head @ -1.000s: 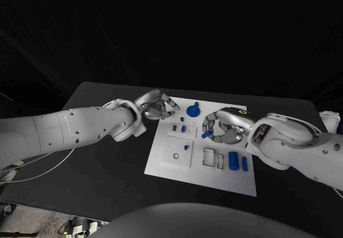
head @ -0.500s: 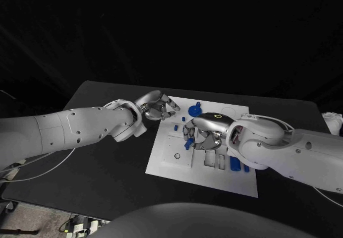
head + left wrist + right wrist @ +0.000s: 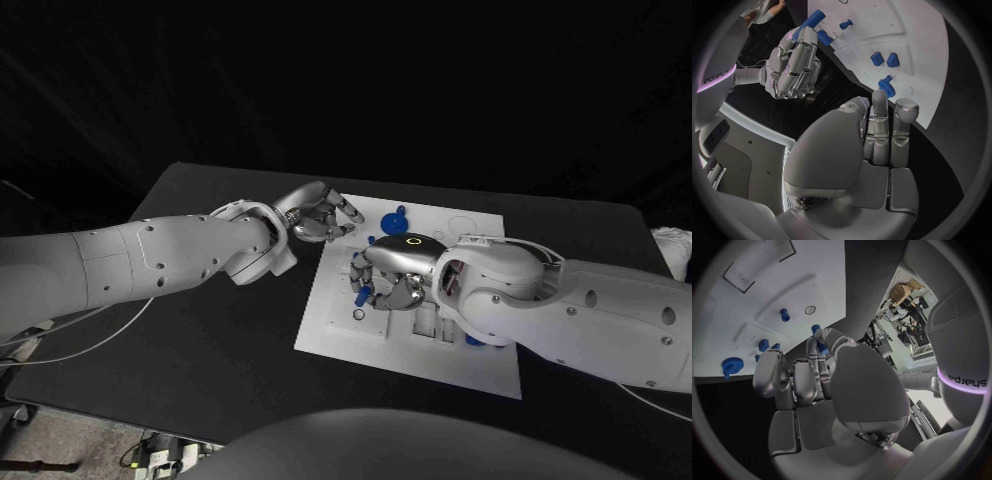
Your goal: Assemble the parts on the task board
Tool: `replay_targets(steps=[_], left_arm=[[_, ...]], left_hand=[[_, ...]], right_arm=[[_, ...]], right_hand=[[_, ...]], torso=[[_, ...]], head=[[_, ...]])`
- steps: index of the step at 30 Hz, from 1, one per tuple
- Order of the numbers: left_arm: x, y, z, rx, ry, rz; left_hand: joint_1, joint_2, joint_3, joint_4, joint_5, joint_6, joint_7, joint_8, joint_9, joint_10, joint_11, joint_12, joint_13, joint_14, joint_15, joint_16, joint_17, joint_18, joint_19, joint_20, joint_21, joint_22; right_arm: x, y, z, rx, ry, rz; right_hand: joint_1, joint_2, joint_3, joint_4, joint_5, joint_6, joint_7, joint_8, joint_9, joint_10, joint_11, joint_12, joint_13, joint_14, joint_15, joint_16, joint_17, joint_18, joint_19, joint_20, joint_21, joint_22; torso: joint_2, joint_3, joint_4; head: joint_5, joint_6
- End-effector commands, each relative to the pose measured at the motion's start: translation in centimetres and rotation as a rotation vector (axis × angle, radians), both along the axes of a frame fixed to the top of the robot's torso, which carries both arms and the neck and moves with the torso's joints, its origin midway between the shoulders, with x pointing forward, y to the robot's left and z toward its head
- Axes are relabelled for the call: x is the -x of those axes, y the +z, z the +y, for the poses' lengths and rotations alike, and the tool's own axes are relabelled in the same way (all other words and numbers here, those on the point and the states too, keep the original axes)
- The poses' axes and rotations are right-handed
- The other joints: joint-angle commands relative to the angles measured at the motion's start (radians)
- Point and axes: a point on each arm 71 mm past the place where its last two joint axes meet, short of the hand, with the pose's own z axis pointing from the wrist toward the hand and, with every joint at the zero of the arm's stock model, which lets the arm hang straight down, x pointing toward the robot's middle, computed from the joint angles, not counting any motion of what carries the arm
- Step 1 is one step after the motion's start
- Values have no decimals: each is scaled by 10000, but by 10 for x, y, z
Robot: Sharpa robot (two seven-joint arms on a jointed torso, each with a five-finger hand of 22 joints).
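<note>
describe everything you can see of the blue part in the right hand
The blue part is a small peg, plastic by its look, gripped in the fingers of the right hand. Only a short end shows below the fingers, pointing down above the board, near a small round hole. The left wrist view shows it sticking out of that hand.

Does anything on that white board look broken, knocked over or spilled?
Nothing stands out. The task board lies flat on the table, blue parts sit on it, and the right hand holds a blue part above it.
</note>
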Motion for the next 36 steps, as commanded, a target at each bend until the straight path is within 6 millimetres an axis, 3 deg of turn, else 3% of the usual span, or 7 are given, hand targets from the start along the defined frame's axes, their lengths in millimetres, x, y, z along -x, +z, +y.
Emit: replay_targets(steps=[1, 16, 36], left_arm=[[0, 0, -2, 95, -61, 9], [0, 0, -1, 87, -50, 32], [0, 0, -3, 85, -97, 77]], left_hand=[[99, -26, 60, -14, 57, -32, 48, 17, 10, 44, 34, 59, 12, -18, 24, -44, -8, 188, -38, 17, -23, 1013], [102, -22, 63, -14, 61, -31, 50, 18, 11, 47, 37, 61, 12, -17, 25, -43, -9, 184, -28, 18, -5, 1019], [102, -22, 63, -14, 61, -31, 50, 18, 11, 47, 37, 61, 12, -17, 25, -43, -9, 184, -28, 18, -5, 1019]], right_arm=[[4, -3, 5, 379, 371, -495], [14, -14, 19, 551, 809, -1188], [14, -25, 17, 1190, 764, -1360]], right_hand=[[-74, -15, 75, -28, 21, 3, 35, -48, -1, 46, 34, -53, -15, -56, -17, -25, 10, 198, -95, 6, -31, 1452], [-36, -17, 109, -107, 88, 86, 33, -123, -42, 123, 24, -96, -46, -66, -25, -29, -1, 202, -100, 5, -27, 1453], [-18, -31, 127, -173, 105, 155, 35, -191, -76, 157, 25, -149, -76, -103, -29, -67, -85, 216, -137, 2, -83, 1436]], torso=[[-1, 1, 1], [1, -4, 6], [-5, 3, 0]], head=[[14, 1], [52, 1], [46, 1]])
